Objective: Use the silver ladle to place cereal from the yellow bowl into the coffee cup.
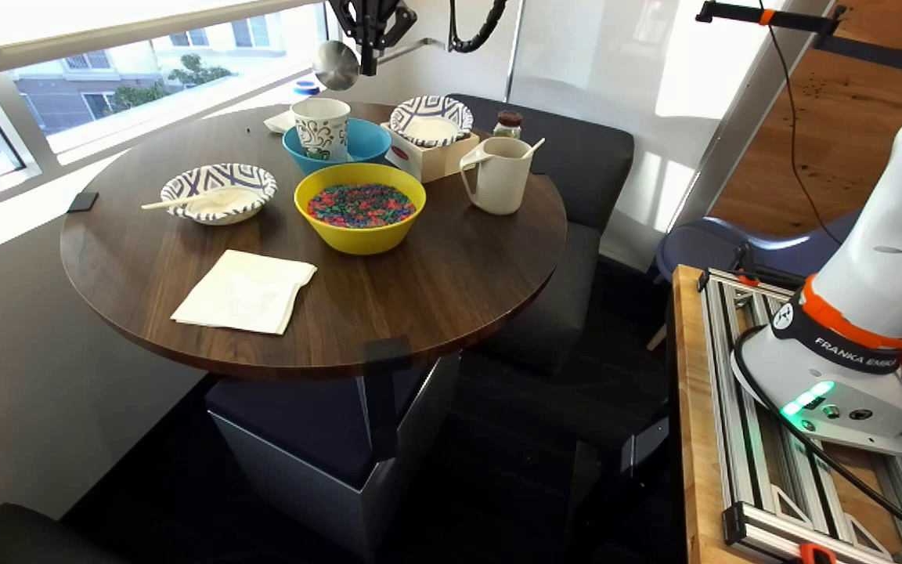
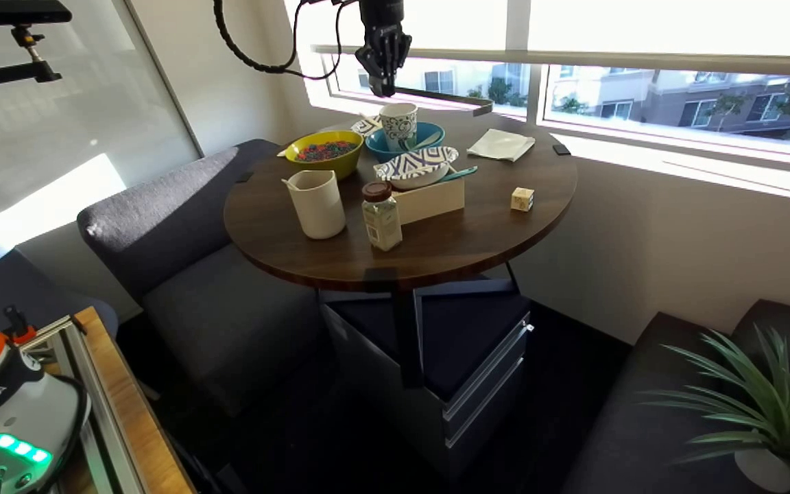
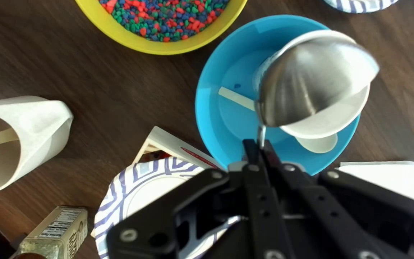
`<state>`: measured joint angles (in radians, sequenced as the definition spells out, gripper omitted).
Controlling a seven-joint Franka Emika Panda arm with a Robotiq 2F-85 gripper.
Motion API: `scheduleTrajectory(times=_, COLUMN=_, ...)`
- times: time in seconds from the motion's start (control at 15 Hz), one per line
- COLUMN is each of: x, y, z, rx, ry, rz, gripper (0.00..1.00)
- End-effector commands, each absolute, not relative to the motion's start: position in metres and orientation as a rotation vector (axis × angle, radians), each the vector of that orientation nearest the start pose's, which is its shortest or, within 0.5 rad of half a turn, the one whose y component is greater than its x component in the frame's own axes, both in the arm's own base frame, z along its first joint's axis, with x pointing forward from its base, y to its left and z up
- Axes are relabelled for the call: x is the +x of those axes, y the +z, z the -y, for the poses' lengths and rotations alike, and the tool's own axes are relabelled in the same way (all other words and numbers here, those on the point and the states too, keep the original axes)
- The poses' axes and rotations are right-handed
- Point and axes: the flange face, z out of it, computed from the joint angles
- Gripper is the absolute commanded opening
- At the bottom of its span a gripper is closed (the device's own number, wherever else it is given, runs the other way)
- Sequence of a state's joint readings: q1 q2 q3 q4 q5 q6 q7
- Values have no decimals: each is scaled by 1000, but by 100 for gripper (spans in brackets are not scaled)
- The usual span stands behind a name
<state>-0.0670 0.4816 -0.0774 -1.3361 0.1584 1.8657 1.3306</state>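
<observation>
My gripper [image 1: 369,69] is shut on the thin handle of the silver ladle [image 1: 337,65], high above the table; the gripper also shows in an exterior view [image 2: 383,89] and the wrist view [image 3: 259,145]. In the wrist view the ladle's scoop [image 3: 311,82] is tilted over the white patterned coffee cup [image 3: 331,120]; no cereal shows on it. The cup [image 1: 322,129] stands in a blue bowl [image 1: 294,157]. The yellow bowl [image 1: 361,239] stands beside it in both exterior views, holding red, green and blue cereal [image 1: 361,205]. The cup's inside is mostly hidden by the scoop.
A beige pitcher [image 1: 502,176], a spice jar [image 2: 381,216] and a wooden box [image 2: 433,201] bearing a striped bowl [image 1: 431,110] stand on the round table. Another striped bowl [image 1: 220,184], napkins [image 1: 246,290] and a small wooden cube [image 2: 522,199] are also there. The window is close behind.
</observation>
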Motion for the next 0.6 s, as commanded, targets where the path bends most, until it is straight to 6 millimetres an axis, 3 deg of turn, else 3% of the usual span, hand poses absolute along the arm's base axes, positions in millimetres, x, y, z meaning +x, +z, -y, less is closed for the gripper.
scheduleTrajectory(times=0.0, x=712, y=455, z=86, rx=-2188, ry=106, rz=-2055, gripper=1)
scheduleTrajectory(times=0.53, x=724, y=458, z=91, rx=-2192, ry=249, rz=-2059, gripper=1)
